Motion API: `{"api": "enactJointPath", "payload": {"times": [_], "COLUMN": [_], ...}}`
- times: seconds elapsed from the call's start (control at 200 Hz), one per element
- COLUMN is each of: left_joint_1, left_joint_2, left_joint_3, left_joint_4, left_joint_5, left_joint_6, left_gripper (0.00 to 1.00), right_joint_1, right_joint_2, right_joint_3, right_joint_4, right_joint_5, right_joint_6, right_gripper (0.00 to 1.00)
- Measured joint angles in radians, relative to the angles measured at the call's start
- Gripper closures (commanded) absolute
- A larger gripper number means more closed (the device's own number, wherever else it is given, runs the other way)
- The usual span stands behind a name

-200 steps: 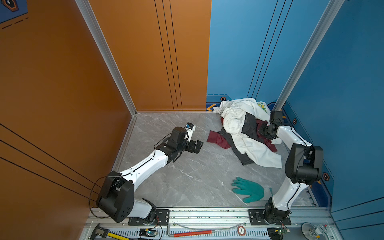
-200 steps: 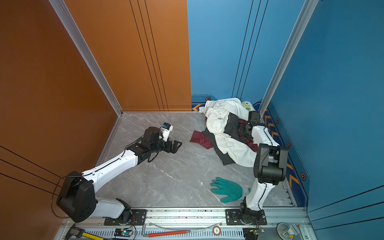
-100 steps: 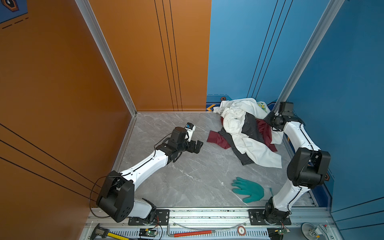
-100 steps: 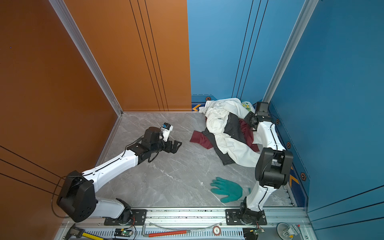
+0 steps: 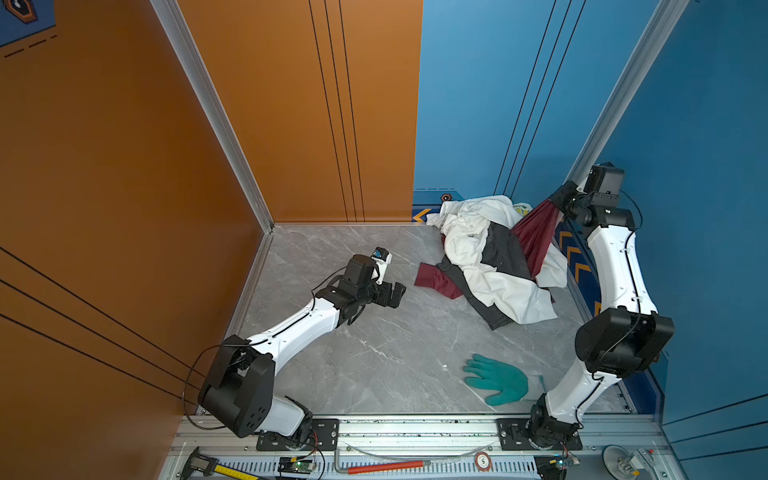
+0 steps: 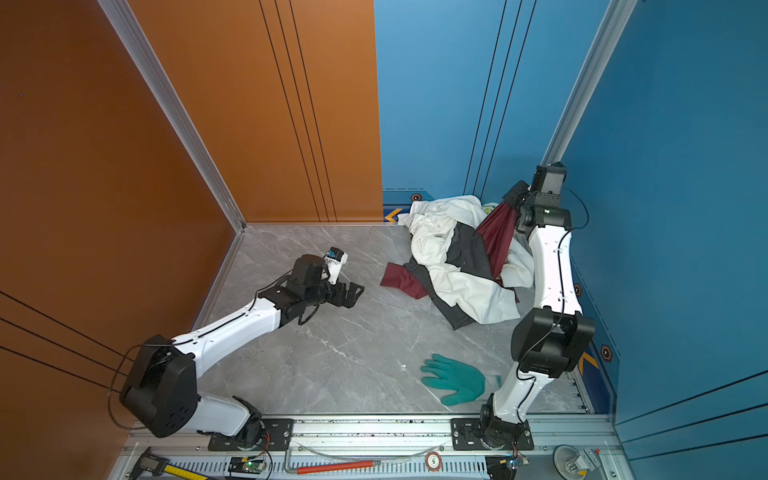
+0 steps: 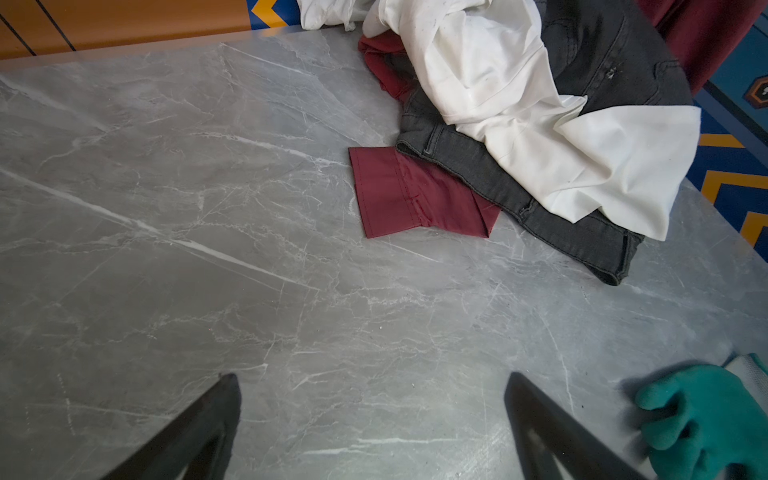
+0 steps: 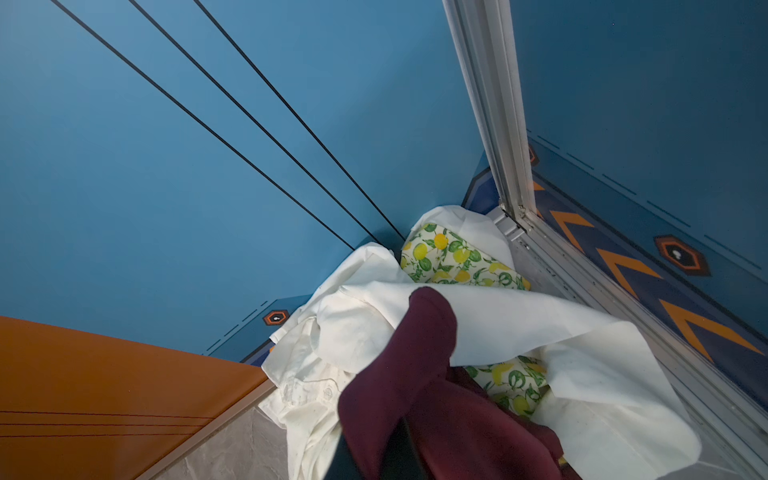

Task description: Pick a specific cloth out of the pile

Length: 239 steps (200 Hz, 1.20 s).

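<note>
Bright, even light (soft shadows).

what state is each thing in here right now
left gripper: jaws open, empty, above the table
right gripper: jaws shut on the maroon cloth
maroon cloth: one end held up taut, a sleeve end flat on the table
pile: heaped in the far corner
dark grey garment: lying in the pile, partly under white fabric
teal glove: flat on the table, untouched
</note>
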Motion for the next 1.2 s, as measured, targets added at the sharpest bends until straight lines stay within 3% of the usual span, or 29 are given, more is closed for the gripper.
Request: {"api": "enactJointPath", "payload": {"times": [0.295, 0.611, 0.736, 0.906, 1.036, 1.196], "left_joint_1": [0.000, 0.000, 0.000, -0.004, -0.077, -0.222], "left_joint_2": [0.005, 0.006, 0.006, 0.006, 0.014, 0.163], "left_joint_3": [0.016, 0.016, 0.016, 0.016, 0.050, 0.274], "left_joint_4": [-0.003, -0.004, -0.004, 0.013, 0.053, 0.168], "left_joint_5": [-0.003, -0.007, -0.010, -0.010, -0.029, -0.062], "left_joint_6": [0.000, 0.000, 0.000, -0.018, -0.023, -0.014], "left_gripper": [0.01, 0.01, 0.01, 0.00, 0.02, 0.02], "right_joint_1": [-0.007, -0.005, 0.010, 0.068, 0.091, 0.098], "right_joint_2": [0.008, 0.027, 0.015, -0.103, -0.165, -0.235], "right_joint_3": [0.236, 0.295, 0.279, 0.087, 0.045, 0.007], "right_joint_4": [0.008, 0.123, 0.172, 0.246, 0.252, 0.262], "right_joint_5": [-0.001, -0.018, -0.039, -0.075, -0.099, -0.124], "right_joint_6": [-0.007, -0.001, 0.008, 0.014, 0.034, 0.068], "right_gripper": [1.00, 1.00, 1.00, 1.00, 1.00, 1.00]}}
